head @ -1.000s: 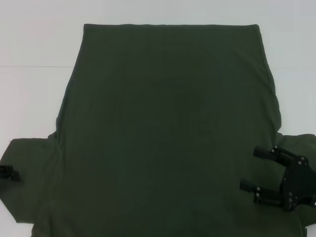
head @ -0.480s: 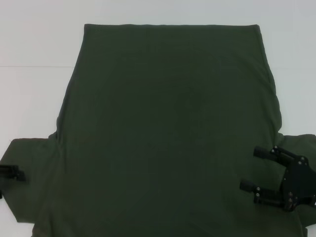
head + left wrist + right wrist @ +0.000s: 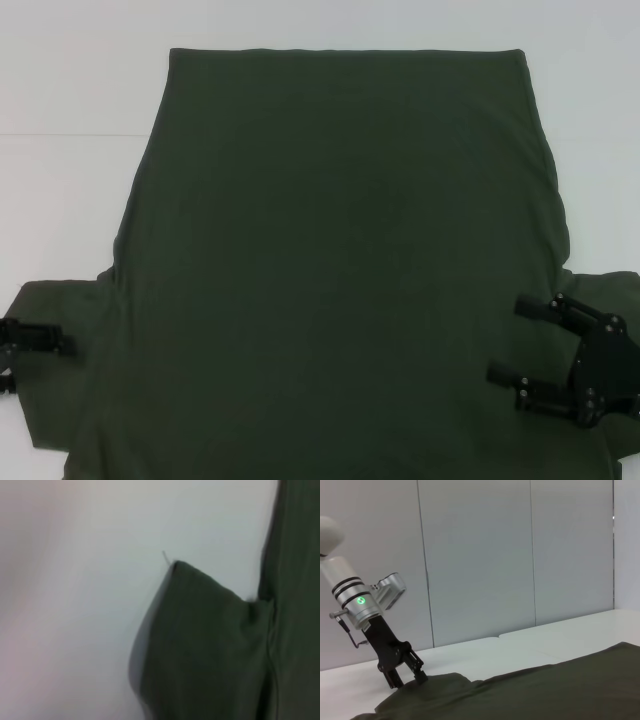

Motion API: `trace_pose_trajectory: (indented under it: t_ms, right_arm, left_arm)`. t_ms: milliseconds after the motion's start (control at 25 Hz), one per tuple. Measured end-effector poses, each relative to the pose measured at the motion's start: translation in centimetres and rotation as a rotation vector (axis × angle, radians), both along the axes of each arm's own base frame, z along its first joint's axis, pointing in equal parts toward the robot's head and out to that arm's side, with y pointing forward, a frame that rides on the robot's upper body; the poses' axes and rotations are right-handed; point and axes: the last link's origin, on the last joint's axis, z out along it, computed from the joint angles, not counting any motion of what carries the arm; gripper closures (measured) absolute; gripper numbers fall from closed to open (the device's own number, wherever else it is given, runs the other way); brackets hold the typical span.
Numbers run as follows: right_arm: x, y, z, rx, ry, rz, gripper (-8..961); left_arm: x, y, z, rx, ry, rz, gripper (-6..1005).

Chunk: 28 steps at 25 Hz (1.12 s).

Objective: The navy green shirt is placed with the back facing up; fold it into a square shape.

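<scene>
Your right end effector (image 3: 505,342) sits low over the shirt (image 3: 340,250), fingers spread and pointing inward across the cloth beside the right sleeve. Your left end effector (image 3: 35,340) reaches in at the outer edge of the left sleeve; from the right wrist view its fingertips (image 3: 407,676) are spread wide apart at the cloth, not pinching it.

The shirt lies flat, plain side up, on the white counter (image 3: 70,90), spreading away from both end effectors, with its hem on the far side and a sleeve under each.

Expect soft, light, limp cotton: it will drape and drag, not hold shape. Take hold at the sleeve edges, pinching a good bite of fabric.

Your left arm comes down steeply, wrist tilted toward the sleeve; the right lies low and near level.
</scene>
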Motion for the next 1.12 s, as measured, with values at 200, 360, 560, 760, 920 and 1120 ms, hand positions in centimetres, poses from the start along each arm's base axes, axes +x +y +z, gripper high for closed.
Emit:
trace_pose_trajectory:
  t_ms: [200,360,560,760,920,1120]
  right_arm:
    - [0.0,0.0,0.0,0.000,0.000,0.001,39]
    - [0.0,0.0,0.0,-0.001,0.001,0.001,39]
    - [0.0,0.0,0.0,-0.001,0.001,0.002,39]
    - [-0.1,0.0,0.0,-0.002,0.003,0.002,39]
    - [-0.1,0.0,0.3,-0.001,0.001,0.010,40]
    - [-0.2,0.1,0.3,-0.001,0.001,0.013,41]
  left_arm:
    - [0.4,0.6,0.0,-0.010,0.016,-0.033,179]
    - [0.7,1.0,-0.4,-0.045,0.055,-0.063,218]
    - [0.6,1.2,-0.6,-0.055,0.096,-0.083,267]
    - [0.5,1.3,-0.6,-0.050,0.101,-0.083,451]
    - [0.5,1.4,-0.5,-0.044,0.102,-0.085,652]
    - [0.5,1.3,-0.4,-0.040,0.102,-0.087,850]
